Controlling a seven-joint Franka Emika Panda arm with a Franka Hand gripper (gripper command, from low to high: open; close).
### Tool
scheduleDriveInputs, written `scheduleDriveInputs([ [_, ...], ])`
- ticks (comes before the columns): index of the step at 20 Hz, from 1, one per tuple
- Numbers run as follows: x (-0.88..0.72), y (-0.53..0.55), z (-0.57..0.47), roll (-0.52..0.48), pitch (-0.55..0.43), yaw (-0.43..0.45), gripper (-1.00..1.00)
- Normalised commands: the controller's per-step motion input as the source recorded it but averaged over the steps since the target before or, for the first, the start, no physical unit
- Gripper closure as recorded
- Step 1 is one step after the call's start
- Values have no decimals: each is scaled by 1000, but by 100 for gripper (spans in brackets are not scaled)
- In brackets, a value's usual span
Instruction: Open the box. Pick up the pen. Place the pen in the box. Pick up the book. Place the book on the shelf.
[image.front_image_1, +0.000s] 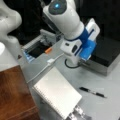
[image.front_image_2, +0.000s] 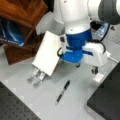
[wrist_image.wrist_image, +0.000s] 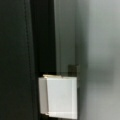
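Claw (image.front_image_1: 83, 61): we find it low at the near edge of the box (image.front_image_1: 105, 53), by the small front clasp (wrist_image.wrist_image: 74, 70); its fingers are hidden behind the blue-and-white wrist in both front views, so we cannot tell whether it stands wide or narrow. The wrist view shows only a small white block (wrist_image.wrist_image: 61, 97) beside the black lid.

Box: lid down, at 3 o'clock in a front view; opening not yet accomplished, in our judgement.

Risk, as we judge it: the pad may slip off the clasp, or catch the lid's edge and shove the whole case across the surface instead of lifting it.

Pen (image.front_image_2: 63, 91): lying flat, untouched, at 5 o'clock in a front view (image.front_image_1: 93, 92), near the box's corner; a sliding case could knock it.

Book (image.front_image_1: 57, 93): white, propped tilted on a silver metal stand (image.front_image_2: 36, 76), well apart from the claw.

Shelf (image.front_image_1: 15, 95): reddish-brown wood at 8 o'clock, with a blue book in it.

Surface (image.front_image_1: 110, 105): grey; white cable (image.front_image_1: 42, 70), open tray (image.front_image_1: 37, 48) at 10 o'clock. Room behind is dark.
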Motion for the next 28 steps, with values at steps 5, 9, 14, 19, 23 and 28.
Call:
scheduleDriveInputs([
  [5,-13,12,-256,353,-36,38,-100],
  [9,-98,18,-267,294,-45,61,-100],
  [14,-99,21,-238,269,-60,37,-100],
  [19,-135,0,-214,329,-32,4,-100],
  [23,-214,-131,-218,300,-40,23,-100],
  [28,-206,-143,-192,363,-26,-16,-100],
])
